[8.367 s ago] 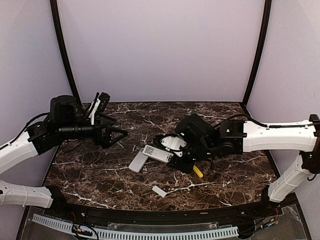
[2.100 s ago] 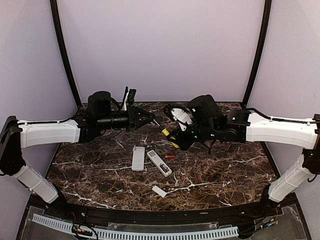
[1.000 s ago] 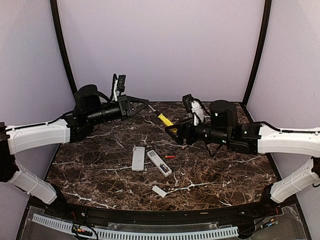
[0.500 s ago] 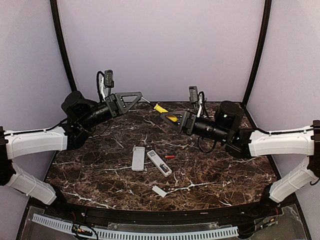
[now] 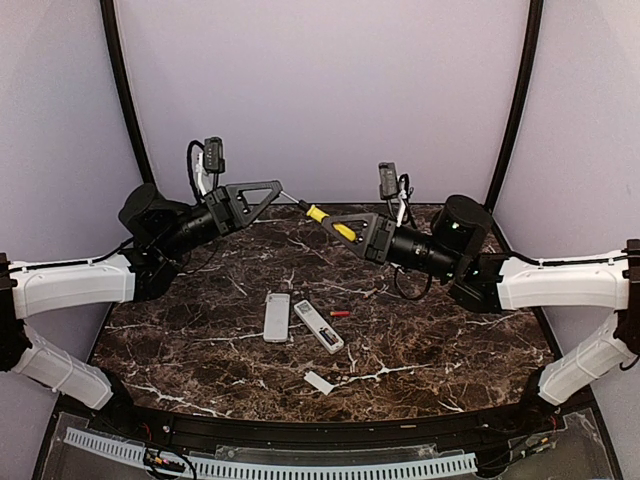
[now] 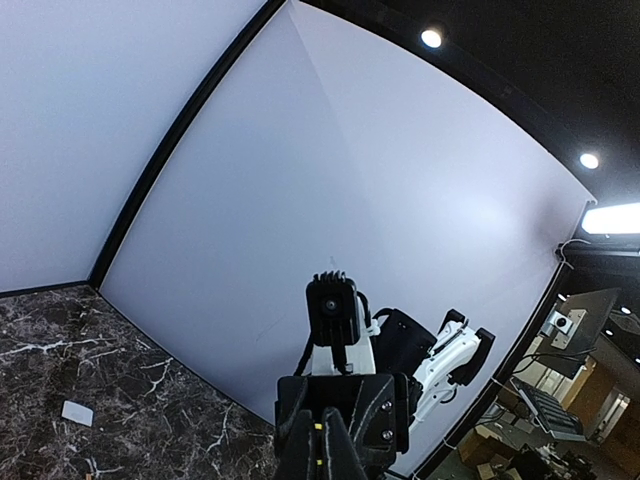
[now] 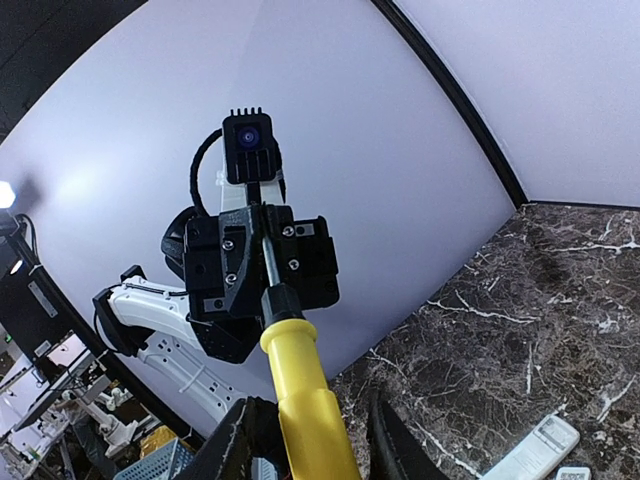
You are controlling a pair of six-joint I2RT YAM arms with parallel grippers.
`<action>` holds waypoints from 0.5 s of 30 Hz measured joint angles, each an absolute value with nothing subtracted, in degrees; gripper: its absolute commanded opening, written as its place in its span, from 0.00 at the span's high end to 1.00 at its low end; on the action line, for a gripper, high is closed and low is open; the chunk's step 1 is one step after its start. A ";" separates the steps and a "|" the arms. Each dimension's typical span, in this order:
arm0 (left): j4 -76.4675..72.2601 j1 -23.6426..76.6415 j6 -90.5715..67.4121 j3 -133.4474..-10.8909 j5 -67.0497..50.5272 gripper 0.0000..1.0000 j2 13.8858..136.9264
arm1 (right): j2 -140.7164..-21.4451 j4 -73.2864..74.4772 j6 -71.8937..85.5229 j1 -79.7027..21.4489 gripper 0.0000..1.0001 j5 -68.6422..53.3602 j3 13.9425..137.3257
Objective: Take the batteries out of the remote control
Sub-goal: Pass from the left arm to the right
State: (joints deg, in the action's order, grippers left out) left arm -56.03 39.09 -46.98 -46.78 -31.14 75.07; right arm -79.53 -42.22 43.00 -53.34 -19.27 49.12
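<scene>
Top external: one battery (image 5: 340, 313) out (three o'clock of remote (image 5: 318, 326)), others unseen.
My left gripper (image 5: 279, 189) clamps screwdriver (image 5: 315, 212); right gripper (image 5: 340, 228) hold unclear.

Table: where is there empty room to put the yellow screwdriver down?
There is big bare marble on the right of the table, between the red battery and the right edge. More on the left, between the long white cover and the left edge. The middle is crowded: cover, remote, battery, and a small white cover nearer the front.
</scene>
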 measured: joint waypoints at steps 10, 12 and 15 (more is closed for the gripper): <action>-58.54 39.09 -47.44 -46.02 -31.16 1.00 75.09 | -79.85 -42.61 43.68 -53.34 0.69 -20.16 49.56; -58.89 39.09 -47.64 -46.02 -31.18 1.00 75.09 | -80.05 -42.92 43.86 -53.34 0.71 -20.47 49.78; -59.70 39.09 -48.07 -46.02 -31.29 1.00 75.33 | -80.07 -43.22 43.92 -53.34 0.74 -20.84 49.89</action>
State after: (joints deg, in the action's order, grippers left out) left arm -59.70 39.09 -48.07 -46.02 -31.29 75.33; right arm -80.07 -43.22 43.92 -53.34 -20.84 49.89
